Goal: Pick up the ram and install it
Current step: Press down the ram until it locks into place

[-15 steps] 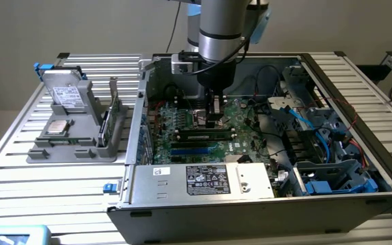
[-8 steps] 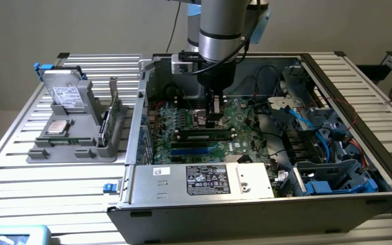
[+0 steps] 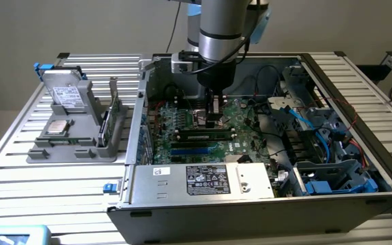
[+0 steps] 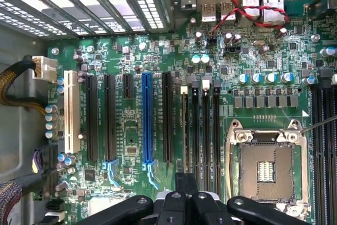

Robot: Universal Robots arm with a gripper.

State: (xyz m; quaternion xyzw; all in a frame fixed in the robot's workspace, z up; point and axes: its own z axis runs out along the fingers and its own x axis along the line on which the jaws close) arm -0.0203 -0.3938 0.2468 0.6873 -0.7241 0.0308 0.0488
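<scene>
Wrist view, pincer (image 4: 186,183) (closed), above motherboard (image 4: 158,51)

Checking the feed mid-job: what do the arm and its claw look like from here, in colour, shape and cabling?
In the exterior view the arm is a round silver-grey tube with a black band and a light blue cap at the joint above. A black cable runs beside it. Below sits a dark, bulky wrist housing with a pale block on one side, narrowing to a slim black claw. In the wrist view, the claw shows black, rounded linkage arms.

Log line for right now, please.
gripper: shut | position: inside case, over motherboard | ram: seated on motherboard below gripper, contact unclear
</scene>
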